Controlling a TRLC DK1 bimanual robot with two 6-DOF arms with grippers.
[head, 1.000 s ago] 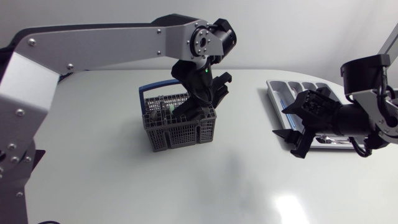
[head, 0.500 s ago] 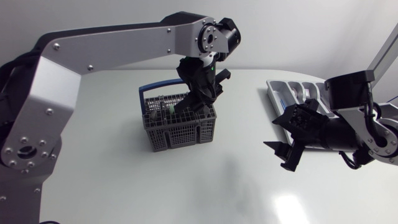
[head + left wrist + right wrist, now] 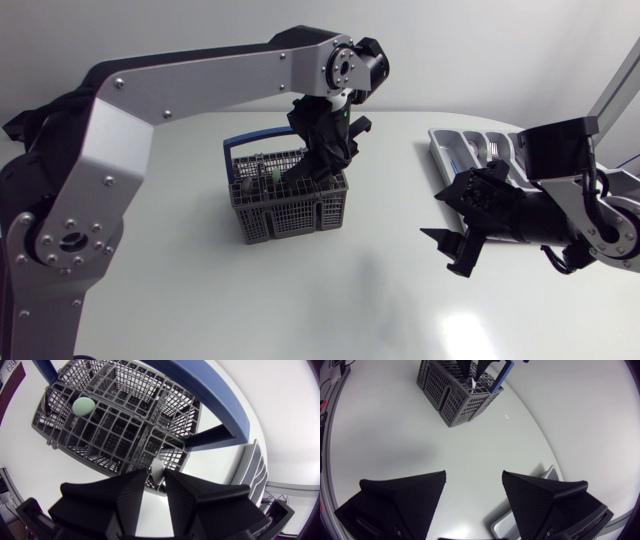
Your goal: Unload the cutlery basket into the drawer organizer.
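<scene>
Cutlery basket [image 3: 288, 205] sits unmoved at mid-bench, blue handle [image 3: 240, 146] raised, while the left gripper [image 3: 310, 172] stays down inside it, closed narrowly on a silver handle [image 3: 157, 471]. Over the past second the left arm's long silver link has shifted right and further into view. The right gripper [image 3: 445, 228], spread wide and holding nothing, has drifted from over the grey drawer organizer [image 3: 470, 150] toward the bench's middle and hovers just beside the tray. A pale green knob [image 3: 83, 406] shows in a far basket compartment. The white bench [image 3: 200, 290] is glossy, with a bright glare patch near its front.
</scene>
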